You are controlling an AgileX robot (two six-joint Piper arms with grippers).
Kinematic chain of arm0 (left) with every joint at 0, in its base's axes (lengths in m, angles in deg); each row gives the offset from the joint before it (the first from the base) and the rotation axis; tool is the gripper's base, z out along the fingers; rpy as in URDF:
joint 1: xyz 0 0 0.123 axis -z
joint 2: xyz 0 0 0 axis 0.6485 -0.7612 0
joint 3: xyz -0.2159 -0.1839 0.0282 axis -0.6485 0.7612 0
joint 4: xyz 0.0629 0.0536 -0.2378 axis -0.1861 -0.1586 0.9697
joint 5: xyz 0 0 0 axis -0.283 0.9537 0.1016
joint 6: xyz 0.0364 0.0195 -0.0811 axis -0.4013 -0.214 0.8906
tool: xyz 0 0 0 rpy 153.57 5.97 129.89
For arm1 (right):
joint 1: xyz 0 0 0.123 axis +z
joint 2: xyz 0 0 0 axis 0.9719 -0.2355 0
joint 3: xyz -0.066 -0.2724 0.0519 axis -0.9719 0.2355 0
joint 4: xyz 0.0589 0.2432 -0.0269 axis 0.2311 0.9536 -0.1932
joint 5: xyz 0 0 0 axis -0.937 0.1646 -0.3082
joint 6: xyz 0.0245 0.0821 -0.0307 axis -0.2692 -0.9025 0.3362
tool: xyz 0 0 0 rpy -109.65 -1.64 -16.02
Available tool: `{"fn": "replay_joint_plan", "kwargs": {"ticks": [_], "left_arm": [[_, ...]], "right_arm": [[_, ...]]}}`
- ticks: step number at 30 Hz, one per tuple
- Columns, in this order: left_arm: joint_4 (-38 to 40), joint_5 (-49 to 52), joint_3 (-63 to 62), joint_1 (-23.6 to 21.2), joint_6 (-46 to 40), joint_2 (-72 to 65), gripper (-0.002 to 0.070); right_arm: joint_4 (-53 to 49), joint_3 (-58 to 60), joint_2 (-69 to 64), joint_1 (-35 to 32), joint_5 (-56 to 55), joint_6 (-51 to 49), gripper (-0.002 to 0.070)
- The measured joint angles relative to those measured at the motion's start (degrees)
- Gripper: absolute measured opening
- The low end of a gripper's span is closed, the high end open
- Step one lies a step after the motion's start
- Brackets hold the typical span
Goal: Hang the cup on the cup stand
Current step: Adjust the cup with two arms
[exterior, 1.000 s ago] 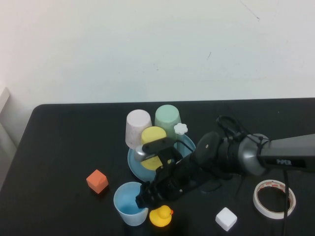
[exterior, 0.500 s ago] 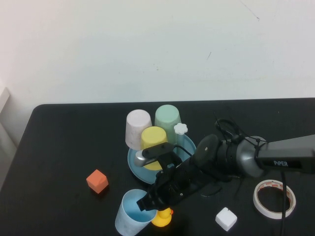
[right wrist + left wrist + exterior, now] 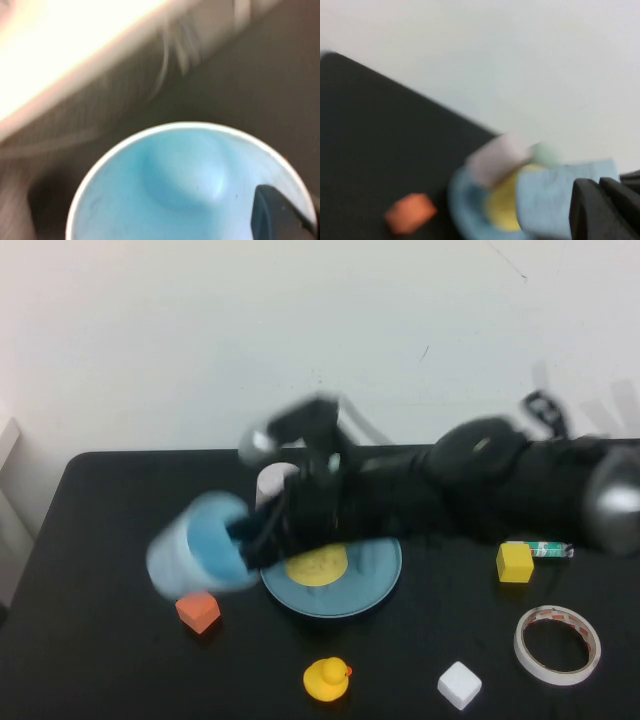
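Blur smears right hand [image 3: 248, 540] clamped on the cup [image 3: 195, 543]; left hand unseen

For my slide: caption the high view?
Right gripper carries the cup tilted above the table, left of the cup stand.

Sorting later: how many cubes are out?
3: orange left, yellow right, white front right; arm may hide others. Right gripper holds cup over table's left; left gripper outside high view.

Right gripper [image 3: 250, 540] raised, fingers clamping the cup [image 3: 195, 545]; left gripper unseen.
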Motion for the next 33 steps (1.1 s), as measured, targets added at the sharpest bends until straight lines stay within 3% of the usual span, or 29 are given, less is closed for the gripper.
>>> {"fn": "replay_joint_plan", "kwargs": {"ticks": [4, 7, 10, 12, 14, 26, 33], "left_arm": [[17.1, -1.0, 0.0, 0.0, 0.0, 0.0, 0.0081], [30.9, -2.2, 0.0, 0.0, -0.3, 0.0, 0.0274], [43.3, -3.6, 0.0, 0.0, -0.3, -0.1, 0.0501], [49.9, -3.7, 0.0, 0.0, -0.3, -0.2, 0.0603], [54.0, -3.7, 0.0, 0.0, -0.3, -0.3, 0.0655], [56.9, 0.7, 0.0, 0.0, 4.6, -0.3, 0.0681], [56.9, 1.2, 0.0, 0.0, 5.3, -0.3, 0.0681]], "right_arm": [[13.1, 0.0, 6.0, 0.0, -1.5, 16.3, 0.0018], [20.5, 0.0, 8.4, 0.0, -1.0, 28.6, 0.0018], [22.5, 0.0, 9.1, 0.0, 0.6, 33.5, 0.0018], [22.6, 0.0, 9.1, 0.0, 1.6, 35.1, 0.0018], [22.6, 0.0, 9.1, 0.0, 2.6, 35.8, 0.0018], [22.6, -4.5, 9.1, 0.1, 7.5, 36.2, 0.0018], [22.6, -5.1, 8.1, 4.0, 9.3, 35.9, 0.0018]]}}
